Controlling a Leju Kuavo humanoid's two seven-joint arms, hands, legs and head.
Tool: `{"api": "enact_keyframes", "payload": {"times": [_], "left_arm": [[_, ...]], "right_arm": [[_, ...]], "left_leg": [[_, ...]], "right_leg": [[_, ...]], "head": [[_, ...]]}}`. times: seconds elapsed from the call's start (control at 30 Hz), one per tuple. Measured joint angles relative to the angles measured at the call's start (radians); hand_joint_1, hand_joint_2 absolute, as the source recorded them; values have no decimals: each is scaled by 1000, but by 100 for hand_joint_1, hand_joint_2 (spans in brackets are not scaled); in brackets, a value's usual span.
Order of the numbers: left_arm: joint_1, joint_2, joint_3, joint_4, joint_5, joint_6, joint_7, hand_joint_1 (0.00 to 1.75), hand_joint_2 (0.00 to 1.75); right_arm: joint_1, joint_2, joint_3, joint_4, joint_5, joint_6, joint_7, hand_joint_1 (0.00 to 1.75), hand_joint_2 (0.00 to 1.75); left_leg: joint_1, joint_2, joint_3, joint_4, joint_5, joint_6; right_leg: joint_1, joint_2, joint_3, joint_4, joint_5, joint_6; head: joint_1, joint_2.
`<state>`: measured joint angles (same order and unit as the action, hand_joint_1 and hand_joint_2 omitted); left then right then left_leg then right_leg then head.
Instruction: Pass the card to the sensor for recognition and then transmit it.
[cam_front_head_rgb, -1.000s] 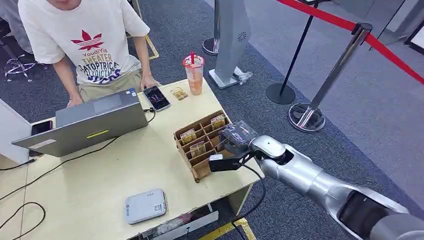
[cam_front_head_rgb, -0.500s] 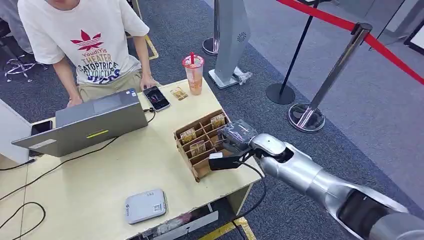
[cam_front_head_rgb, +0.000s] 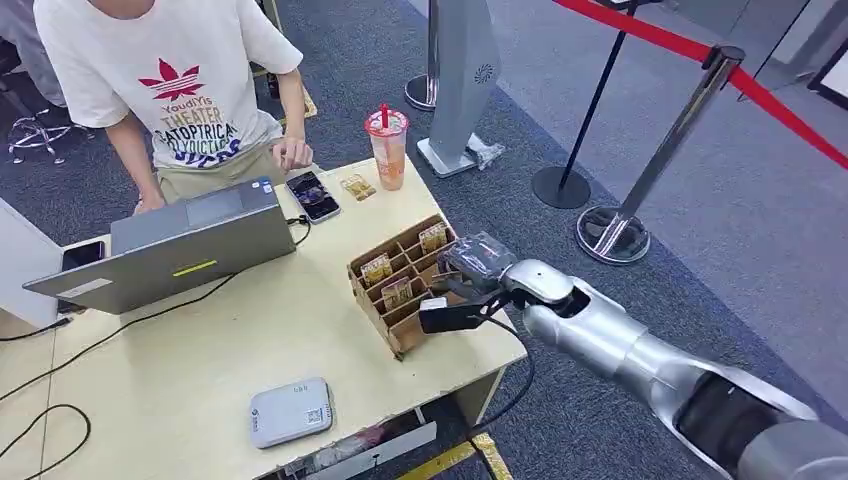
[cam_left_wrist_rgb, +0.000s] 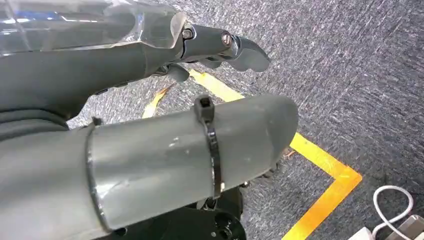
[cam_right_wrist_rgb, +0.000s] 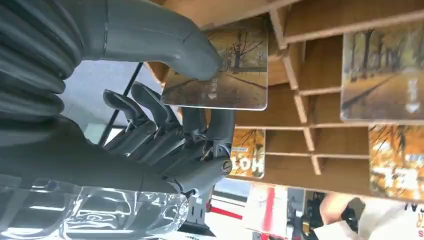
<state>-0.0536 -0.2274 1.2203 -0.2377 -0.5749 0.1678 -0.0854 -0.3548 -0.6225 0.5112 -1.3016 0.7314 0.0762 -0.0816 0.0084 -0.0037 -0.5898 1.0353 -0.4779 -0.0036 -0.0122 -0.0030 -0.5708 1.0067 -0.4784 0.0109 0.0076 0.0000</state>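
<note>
A wooden card holder (cam_front_head_rgb: 373, 312) with several slots stands near the table's right edge, with picture cards (cam_front_head_rgb: 397, 292) upright in it. My right hand (cam_front_head_rgb: 473, 268) is at the holder's right end. In the right wrist view my right hand (cam_right_wrist_rgb: 165, 135) pinches an autumn-tree card (cam_right_wrist_rgb: 227, 80) between the thumb and the fingers behind it, at a slot of the holder (cam_right_wrist_rgb: 300, 107). Other cards (cam_right_wrist_rgb: 382, 75) stand in neighbouring slots. The grey-white sensor box (cam_front_head_rgb: 290, 411) lies near the table's front edge. My left hand (cam_left_wrist_rgb: 165, 150) hangs over the carpet, fingers apart, holding nothing.
A person sits at the far side behind a grey laptop (cam_front_head_rgb: 190, 245). A phone (cam_front_head_rgb: 313, 195), a small card (cam_front_head_rgb: 357, 186) and a drink cup (cam_front_head_rgb: 388, 148) lie by the far edge, right of the laptop. Cables (cam_front_head_rgb: 150, 318) cross the table. Stanchions (cam_front_head_rgb: 612, 232) with red rope stand right.
The person's hand by the phone has lifted off the table. My right hand has stayed at the holder, shifting only slightly.
</note>
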Motion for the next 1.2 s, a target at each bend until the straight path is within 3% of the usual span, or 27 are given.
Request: {"api": "enact_keyframes", "payload": {"times": [0.3, 0.63, 1.03, 1.2], "left_arm": [[0, 7, 0, 0, 0, 0, 0, 0, 0], [0, 8, 0, 0, 3, 6, 0, 0, 0], [0, 11, 0, 0, -3, 8, -2, 0, 0], [-5, 11, -1, 0, -17, 8, -3, 0, 0]], "right_arm": [[-180, -37, 28, 24, -176, 140, -57, 173, 175], [-490, -41, 162, 130, -352, 253, -80, 175, 175], [-604, -48, 231, 167, -395, 253, -87, 175, 175], [-643, 10, 255, 218, -390, 226, -90, 175, 175]], "left_leg": [[0, 1, 0, 0, 1, 0], [0, 0, 0, 0, 1, 0], [0, 0, 0, 0, 1, 0], [0, 1, 1, 0, 1, -1]], "right_leg": [[0, 1, 0, 1, 1, 0], [0, 0, 0, 1, 0, 0], [0, 0, 0, 1, 0, 0], [0, 1, 0, 2, 1, 0]], "head": [[0, 0], [0, 0], [0, 0], [0, 0]]}}
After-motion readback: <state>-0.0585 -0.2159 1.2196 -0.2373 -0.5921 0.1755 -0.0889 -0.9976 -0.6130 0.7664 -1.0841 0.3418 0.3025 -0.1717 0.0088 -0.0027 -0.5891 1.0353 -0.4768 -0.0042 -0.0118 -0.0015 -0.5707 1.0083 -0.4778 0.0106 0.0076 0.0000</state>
